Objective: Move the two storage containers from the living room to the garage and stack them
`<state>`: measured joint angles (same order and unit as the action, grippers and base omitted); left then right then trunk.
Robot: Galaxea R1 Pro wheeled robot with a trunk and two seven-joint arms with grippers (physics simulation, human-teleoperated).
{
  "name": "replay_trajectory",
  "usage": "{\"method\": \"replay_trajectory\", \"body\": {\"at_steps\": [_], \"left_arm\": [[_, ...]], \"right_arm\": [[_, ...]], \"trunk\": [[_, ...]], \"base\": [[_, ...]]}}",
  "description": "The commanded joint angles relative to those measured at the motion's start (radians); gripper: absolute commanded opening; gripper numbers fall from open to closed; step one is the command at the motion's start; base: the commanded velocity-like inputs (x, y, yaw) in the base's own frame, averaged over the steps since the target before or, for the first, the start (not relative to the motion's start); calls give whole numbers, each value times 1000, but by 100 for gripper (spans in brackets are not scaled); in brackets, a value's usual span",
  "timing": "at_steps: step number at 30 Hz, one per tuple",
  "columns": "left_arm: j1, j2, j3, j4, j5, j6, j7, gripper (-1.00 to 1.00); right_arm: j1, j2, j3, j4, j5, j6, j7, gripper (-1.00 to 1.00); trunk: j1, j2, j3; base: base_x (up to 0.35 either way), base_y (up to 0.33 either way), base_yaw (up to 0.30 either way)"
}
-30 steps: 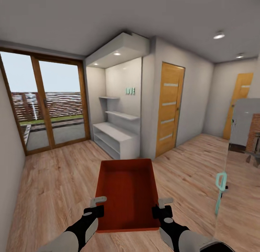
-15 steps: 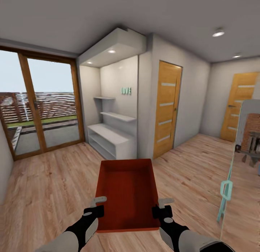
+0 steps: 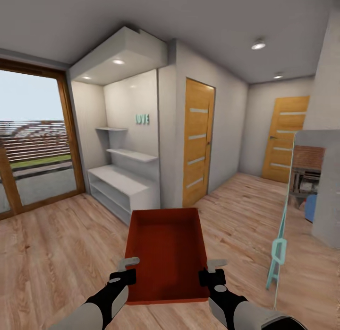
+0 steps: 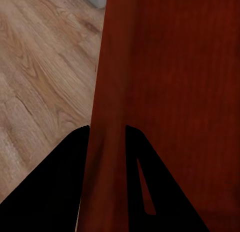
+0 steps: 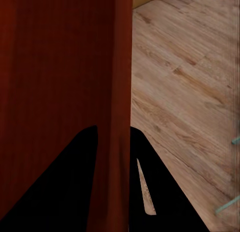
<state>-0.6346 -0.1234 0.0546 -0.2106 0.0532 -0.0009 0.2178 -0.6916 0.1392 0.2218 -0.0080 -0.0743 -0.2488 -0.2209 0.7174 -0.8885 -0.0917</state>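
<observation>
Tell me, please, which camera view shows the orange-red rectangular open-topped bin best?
The head view: the whole orange-red rectangular open-topped bin shows there, held at both side walls. Each wrist view shows just one wall pinched between dark fingers.

A white shelving unit (image 3: 123, 186) sits in a lit alcove bearing teal letters (image 3: 142, 118). Two wooden doors (image 3: 197, 141) (image 3: 285, 138) stand shut. A wood-framed glass door (image 3: 33, 145) shows a fence outside.

Held out front between both arms: orange-red rectangular open-topped bin (image 3: 166, 254), above light wood plank floor (image 3: 56, 245). Beyond it, white open shelf unit (image 3: 123, 190); further right, wooden panelled door (image 3: 197, 141).
</observation>
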Motion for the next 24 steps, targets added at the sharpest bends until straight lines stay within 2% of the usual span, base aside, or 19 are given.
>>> {"method": "replay_trajectory", "body": {"at_steps": [1, 24], "left_arm": [[1, 31, -46, 0, 16, 1, -79, -100], [1, 32, -46, -3, 16, 1, -79, -100]], "right_arm": [[-9, -1, -67, -6, 7, 0, 2, -100], [-9, -1, -67, -6, 7, 0, 2, -100]], "trunk": [[1, -1, -2], [1, -1, -2]], "base": [[326, 0, -281], [326, 0, -273]]}}
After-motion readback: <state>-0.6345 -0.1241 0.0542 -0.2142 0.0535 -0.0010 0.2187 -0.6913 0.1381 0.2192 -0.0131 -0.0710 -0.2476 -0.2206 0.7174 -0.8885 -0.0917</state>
